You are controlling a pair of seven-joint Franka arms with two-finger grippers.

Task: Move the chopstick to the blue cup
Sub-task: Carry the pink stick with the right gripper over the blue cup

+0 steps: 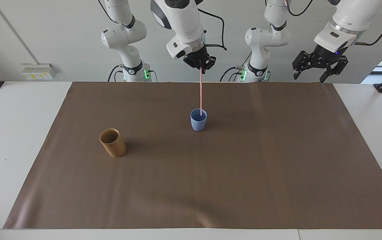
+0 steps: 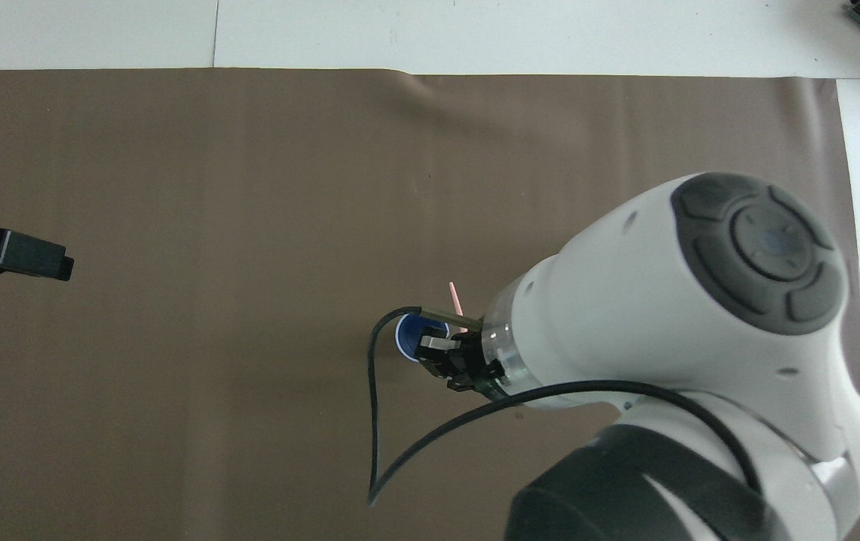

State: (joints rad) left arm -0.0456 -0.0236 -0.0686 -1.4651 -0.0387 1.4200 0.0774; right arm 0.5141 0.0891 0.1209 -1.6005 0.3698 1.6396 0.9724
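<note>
right gripper [image 1: 201, 67] pinches chopstick [image 1: 201, 93] by its top, hanging aslant beside blue cup [image 1: 198, 124] mid-mat — tip not yet over the rim | left gripper [image 1: 317, 68] waits, fingers wide | risk: long stick tips the light cup, or leans out on release

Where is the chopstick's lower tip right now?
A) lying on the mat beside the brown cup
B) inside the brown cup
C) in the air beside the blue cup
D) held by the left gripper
C: the chopstick hangs aslant from the shut right gripper, and its lower tip is in the air beside the blue cup, only in line with its mouth in the facing view.
</note>
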